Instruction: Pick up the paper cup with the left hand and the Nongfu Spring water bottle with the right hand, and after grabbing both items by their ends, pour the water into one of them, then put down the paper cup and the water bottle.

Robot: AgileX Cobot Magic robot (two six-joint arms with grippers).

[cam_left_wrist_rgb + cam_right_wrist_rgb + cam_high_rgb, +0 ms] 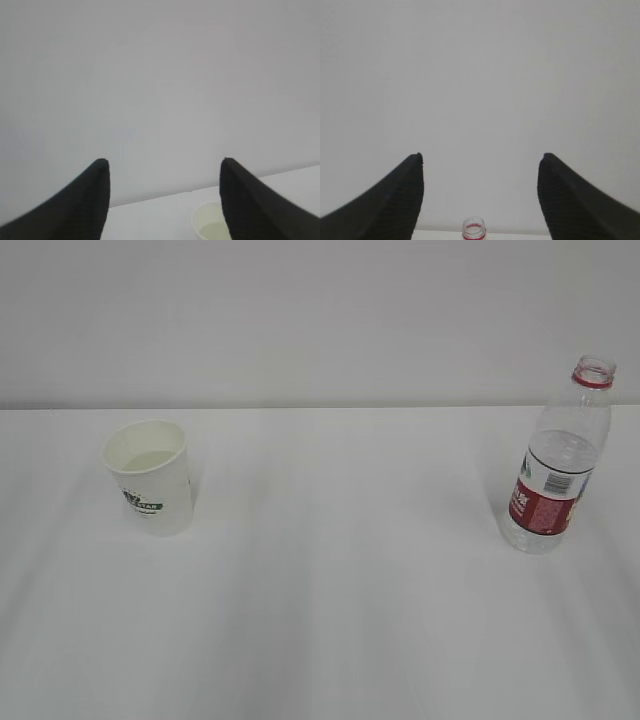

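Plain white counter (330, 620), smooth and matte, filling the lower two thirds of the exterior view, with soft grey shadow bands running diagonally across the near part. Behind it, a bare pale grey wall (320, 310), meeting the counter's far edge in a straight, nearly level line. From the left wrist view, the same wall (160, 90) covering almost the whole picture, with a slanted strip of white counter (150, 217) low in the frame. From the right wrist view, wall (480, 90) again nearly everywhere, and only a thin sliver of counter (440, 235) along the bottom edge.
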